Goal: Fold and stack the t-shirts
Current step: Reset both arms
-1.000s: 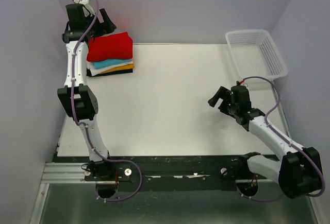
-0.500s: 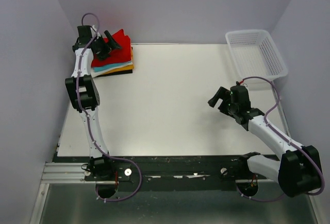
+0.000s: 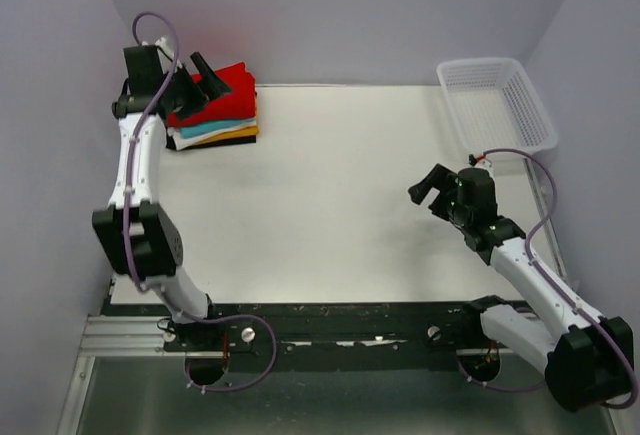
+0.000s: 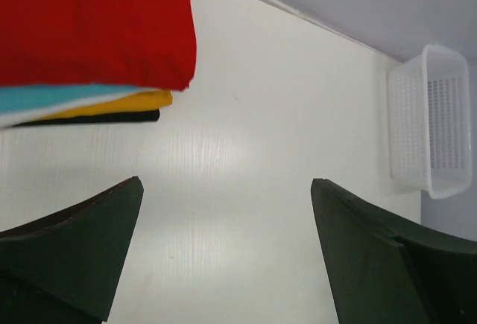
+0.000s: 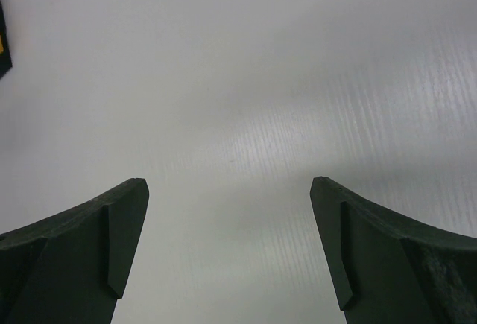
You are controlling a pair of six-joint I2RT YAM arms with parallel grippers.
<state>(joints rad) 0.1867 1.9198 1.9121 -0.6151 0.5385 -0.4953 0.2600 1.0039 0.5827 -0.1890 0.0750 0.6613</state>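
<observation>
Top external view: at three o'clock on the table [image 3: 320, 205], the right gripper [image 3: 428, 185] hangs above bare surface, fingers spread wide, holding nothing. At eleven o'clock, the left gripper [image 3: 195, 80] hovers over the stack of t-shirts [image 3: 222, 131], likewise spread and empty. A folded red t-shirt [image 3: 230, 90] tops it. A white basket [image 3: 497, 102] sits at two o'clock.

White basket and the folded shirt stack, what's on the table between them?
Nothing: in the top view the table between the shirt stack and the white basket is bare; the left wrist view agrees.
</observation>
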